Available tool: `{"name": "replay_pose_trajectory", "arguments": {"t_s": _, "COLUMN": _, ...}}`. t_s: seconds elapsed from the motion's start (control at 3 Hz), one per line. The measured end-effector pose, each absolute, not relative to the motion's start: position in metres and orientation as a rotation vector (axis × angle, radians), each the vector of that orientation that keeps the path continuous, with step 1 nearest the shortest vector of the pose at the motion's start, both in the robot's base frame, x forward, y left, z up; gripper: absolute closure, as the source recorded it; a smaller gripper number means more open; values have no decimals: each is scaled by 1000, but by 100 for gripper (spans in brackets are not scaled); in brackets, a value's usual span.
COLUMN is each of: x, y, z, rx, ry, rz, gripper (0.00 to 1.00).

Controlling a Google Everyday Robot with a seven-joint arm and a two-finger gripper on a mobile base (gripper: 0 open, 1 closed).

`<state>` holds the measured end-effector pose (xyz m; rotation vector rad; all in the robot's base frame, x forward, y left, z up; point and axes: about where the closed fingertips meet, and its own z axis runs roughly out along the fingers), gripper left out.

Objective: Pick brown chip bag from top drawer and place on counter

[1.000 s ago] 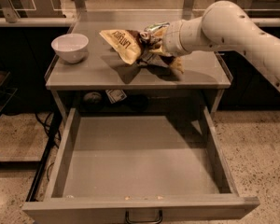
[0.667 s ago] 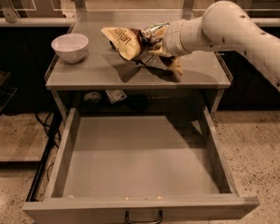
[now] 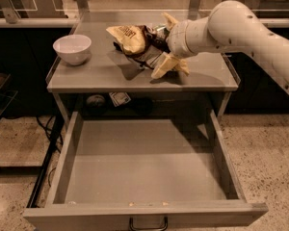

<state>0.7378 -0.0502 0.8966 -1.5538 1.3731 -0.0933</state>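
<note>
The brown chip bag point(image 3: 131, 36), cream-tan with a dark brown middle, is just above the grey counter point(image 3: 86, 78) near its centre and casts a shadow below itself. My gripper point(image 3: 160, 47) comes in from the right on a cream arm and is open at the bag's right end. The top drawer point(image 3: 139, 167) is pulled fully open below the counter and is empty. Its dark handle point(image 3: 148, 224) shows at the bottom edge.
A white bowl point(image 3: 72, 47) stands on the counter's left side. In the shadow under the counter lie a crushed can point(image 3: 96, 100) and a small wrapper point(image 3: 119, 98). Cables point(image 3: 48, 143) run down the left of the drawer. More tables stand behind.
The gripper and the chip bag have shifted slightly up and toward the back of the counter. The drawer and the bowl have not moved.
</note>
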Motion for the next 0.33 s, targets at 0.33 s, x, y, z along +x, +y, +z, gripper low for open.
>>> {"name": "replay_pose_trajectory", "arguments": {"t_s": 0.33, "x": 738, "y": -50, "z": 897, "rx": -1554, "ry": 1373, "rz": -93, "gripper": 0}}
